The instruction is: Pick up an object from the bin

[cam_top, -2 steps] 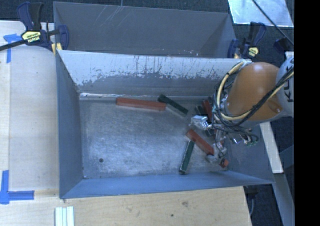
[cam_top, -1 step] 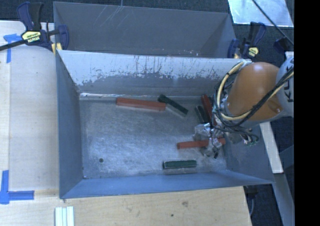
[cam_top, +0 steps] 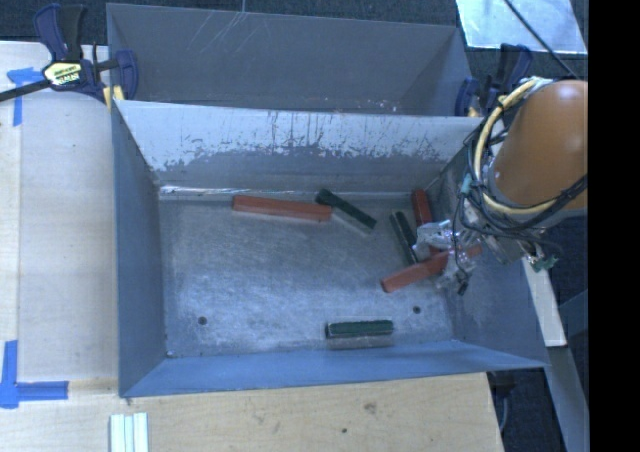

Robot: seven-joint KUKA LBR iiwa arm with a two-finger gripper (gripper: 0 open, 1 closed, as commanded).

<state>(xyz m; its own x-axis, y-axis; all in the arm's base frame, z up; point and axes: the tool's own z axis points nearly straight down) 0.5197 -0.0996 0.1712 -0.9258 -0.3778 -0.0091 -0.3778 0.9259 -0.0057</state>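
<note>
Bin floor point(cam_top: 240, 280) open at left and centre; red bar point(cam_top: 410, 277) and dark stick point(cam_top: 402, 233) crowd the right wall, green block point(cam_top: 360, 330) near front.

Back of bin point(cam_top: 136, 240): long bar point(cam_top: 280, 208), stick point(cam_top: 346, 211) at its right end.
Front: block point(cam_top: 360, 330), centre.
Right: slanted bar point(cam_top: 413, 274) beside the hand point(cam_top: 452, 258).

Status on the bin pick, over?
Gripper low at right side of bin, over right end of red-brown bar. Dark bar and short red piece crowd close behind. Green block at front, apart.
</note>
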